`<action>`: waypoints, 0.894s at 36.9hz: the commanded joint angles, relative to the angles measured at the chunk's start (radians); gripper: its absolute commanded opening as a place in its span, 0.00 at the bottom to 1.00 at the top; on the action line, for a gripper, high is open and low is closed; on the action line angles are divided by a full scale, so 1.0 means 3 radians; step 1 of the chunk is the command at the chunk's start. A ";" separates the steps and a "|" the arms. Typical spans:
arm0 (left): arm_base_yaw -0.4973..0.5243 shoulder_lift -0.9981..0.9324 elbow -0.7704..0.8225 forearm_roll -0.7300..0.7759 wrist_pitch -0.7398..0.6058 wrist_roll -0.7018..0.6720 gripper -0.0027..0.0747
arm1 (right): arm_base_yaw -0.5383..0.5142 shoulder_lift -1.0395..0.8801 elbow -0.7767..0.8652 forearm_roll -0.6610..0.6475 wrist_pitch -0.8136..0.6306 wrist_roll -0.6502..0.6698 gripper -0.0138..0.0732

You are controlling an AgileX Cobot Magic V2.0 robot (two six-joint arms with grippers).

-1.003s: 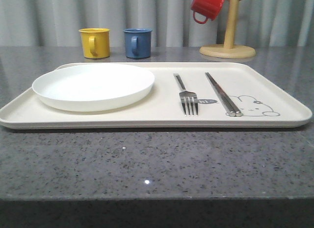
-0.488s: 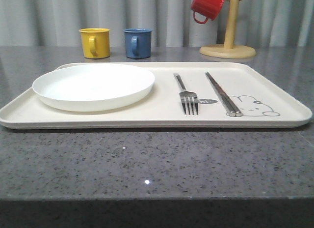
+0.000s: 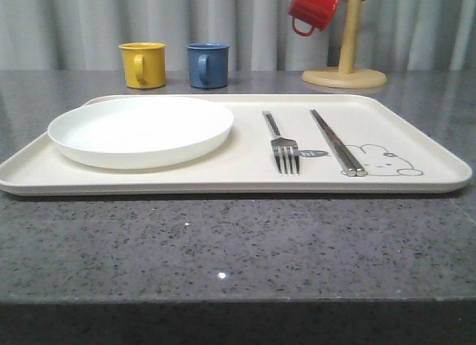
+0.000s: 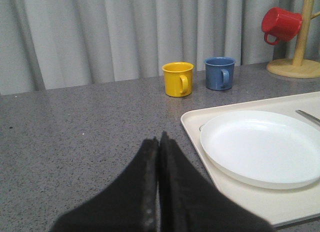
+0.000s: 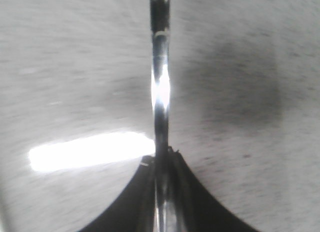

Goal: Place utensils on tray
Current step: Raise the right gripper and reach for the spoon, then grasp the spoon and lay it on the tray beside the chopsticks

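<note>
Both fingers: right fingers (image 5: 161, 159) clamped on slim utensil handle (image 5: 160, 87) (blurred); left fingers (image 4: 158, 144) pressed together, empty.

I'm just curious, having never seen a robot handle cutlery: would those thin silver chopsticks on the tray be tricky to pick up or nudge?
Probably. The slim shiny silver metal chopsticks look polished, so likely slippery. They lie flat on the cream rectangular tray, leaving little to get under. Stiff, surely, but a push may roll or separate them.
</note>
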 commanded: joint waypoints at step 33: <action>0.0014 0.0041 -0.0095 -0.0029 -0.0267 -0.0032 0.01 | 0.1313 0.0225 0.0103 0.0092 0.0130 0.0892 0.48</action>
